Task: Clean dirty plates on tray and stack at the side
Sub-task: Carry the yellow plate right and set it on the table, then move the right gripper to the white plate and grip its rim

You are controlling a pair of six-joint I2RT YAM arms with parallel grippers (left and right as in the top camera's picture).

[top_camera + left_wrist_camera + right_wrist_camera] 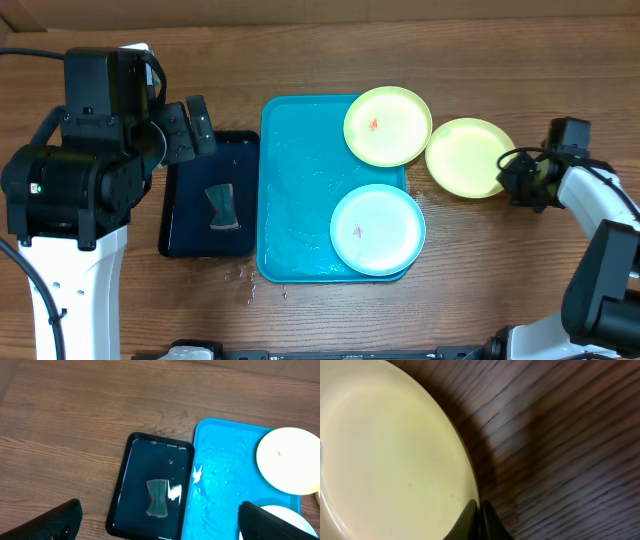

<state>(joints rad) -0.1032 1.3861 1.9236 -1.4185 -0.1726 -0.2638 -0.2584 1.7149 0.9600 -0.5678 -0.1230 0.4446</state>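
Right gripper [477, 507]: fingers pressed fully together, tips right at the rim of the green plate [465, 157]. The wrist view doesn't show whether the thin rim is pinched between them or just touching, so treat it as possibly held. That plate lies flat on the table [520, 60], spreading away from the fingertips, off the tray [300, 180] and just beside it. No smear visible on it, so it looks like the start of the side stack.

Doing this step well:
- If you're letting go, open only a little. Make sure the rim drops free before you move.
- Back straight away from the rim, along the finger line. Don't sweep sideways, a light plastic plate will likely skid.
- Leave it where it is, the next plates need to land centred on it.

Two plates beyond that one from your right fingers: a second green plate [388, 125], overhanging the tray's far rim, and a blue plate [377, 229] at the tray's near corner. Both have red smears, both need cleaning.

Left gripper [190, 128]: fingers spread wide, holding nothing, hovering over the dark tray [190, 215]. The pad [222, 207] lies below, between the fingers in its wrist view. Drop straight onto it.
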